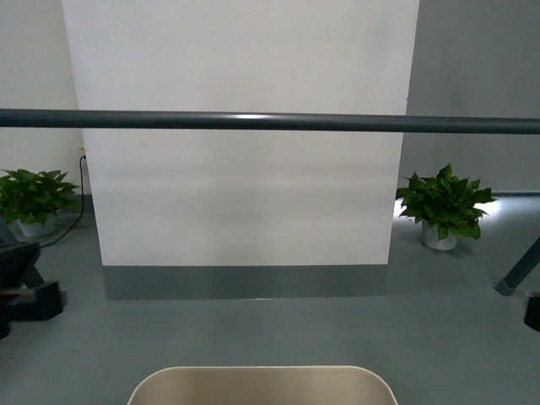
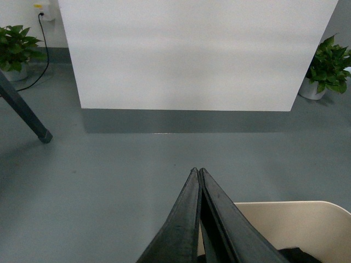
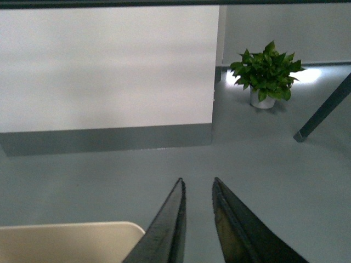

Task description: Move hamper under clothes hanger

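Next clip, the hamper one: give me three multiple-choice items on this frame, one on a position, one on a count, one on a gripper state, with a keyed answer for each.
1. In the front view, where is the hamper relative to the clothes hanger rail?
A. Hanging from the rail
B. Low at the near edge of the picture, with the rail crossing higher up
C. Behind the white panel

2. How many potted plants show in the front view?
A. None
B. Two
C. Four

3. How do the left gripper and right gripper stand?
A. Left shut, right slightly open
B. Both wide open
C. Left open, right shut on the rail

Answers: 1 B, the beige rim sits at the bottom edge. 2 B, a left plant and a right plant. 3 A, the left tips touch; a gap shows between the right tips.
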Robot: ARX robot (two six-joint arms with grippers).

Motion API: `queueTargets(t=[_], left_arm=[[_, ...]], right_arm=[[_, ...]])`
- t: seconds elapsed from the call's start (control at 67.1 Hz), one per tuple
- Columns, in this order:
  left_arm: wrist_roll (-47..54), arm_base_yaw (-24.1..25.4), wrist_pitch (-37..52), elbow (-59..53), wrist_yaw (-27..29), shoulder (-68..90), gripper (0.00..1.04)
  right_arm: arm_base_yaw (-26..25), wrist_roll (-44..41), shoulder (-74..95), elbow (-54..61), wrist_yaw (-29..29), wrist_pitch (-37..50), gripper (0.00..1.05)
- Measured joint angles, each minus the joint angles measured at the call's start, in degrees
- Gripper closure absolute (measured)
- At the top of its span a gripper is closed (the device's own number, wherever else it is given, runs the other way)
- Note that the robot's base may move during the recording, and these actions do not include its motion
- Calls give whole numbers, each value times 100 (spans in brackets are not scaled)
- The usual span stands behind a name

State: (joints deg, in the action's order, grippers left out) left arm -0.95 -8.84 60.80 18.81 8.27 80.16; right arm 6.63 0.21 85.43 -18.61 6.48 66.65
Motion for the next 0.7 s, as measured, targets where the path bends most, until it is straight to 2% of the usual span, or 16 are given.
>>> queueTargets(t=[0.119, 0.328, 0.388, 0.477, 0.582, 0.701], left_arm=[[4, 133, -26, -330, -94, -358, 101], [7, 306, 170, -931, -284, -756, 101], [7, 350, 70, -1078, -323, -925, 101], [11, 420, -125, -1235, -387, -1314, 101], [24, 671, -398, -1375, -745, -1751, 101], [28, 852, -719, -1504, -789, -2203, 101]], right_arm=[[-81, -11, -295, 378, -83, -39, 103], [-223, -20, -1102, 857, -221, -304, 103], [-258, -20, -1322, 979, -249, -420, 103], [-496, -20, -1690, 1152, -603, -627, 103], [-636, -20, -2114, 1311, -614, -883, 103], [-651, -20, -2566, 1453, -627, -1193, 103]])
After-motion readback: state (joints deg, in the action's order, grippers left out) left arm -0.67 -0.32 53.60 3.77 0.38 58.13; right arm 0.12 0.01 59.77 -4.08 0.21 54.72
